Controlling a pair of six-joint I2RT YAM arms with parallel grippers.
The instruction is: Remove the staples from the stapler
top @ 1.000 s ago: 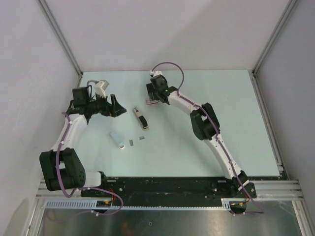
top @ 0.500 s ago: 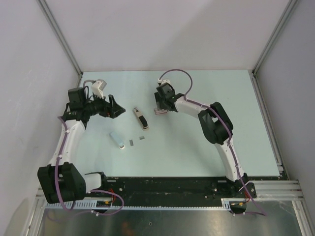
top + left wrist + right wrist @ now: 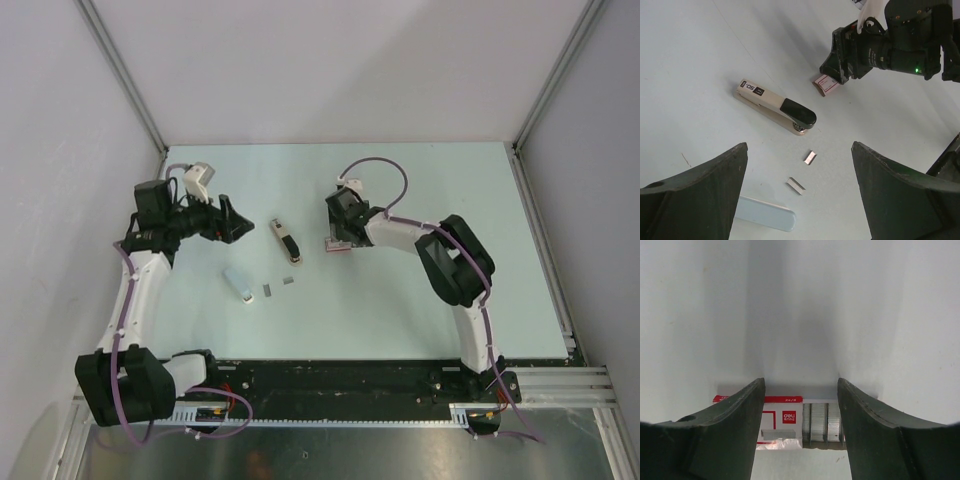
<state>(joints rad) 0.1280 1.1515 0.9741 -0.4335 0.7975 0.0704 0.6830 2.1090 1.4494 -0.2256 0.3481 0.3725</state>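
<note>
Pose: left arm [image 3: 138, 290] reaches up along left side, wrist turned toward centre. left gripper [image 3: 237, 220] level, jaws spread wide. right arm [image 3: 462, 270] folded at elbow, forearm reaching left. right gripper [image 3: 336, 241] points down, jaws parted.

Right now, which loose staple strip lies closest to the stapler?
The staple strip by the stapler's black end; the other strip lies farther off.

Right gripper [image 3: 339, 238] moved toward 5 o'clock. Staple box [image 3: 337, 246] moved same way, under fingertips. Left arm [image 3: 138, 288] shoulder dropped toward 6 o'clock.
</note>
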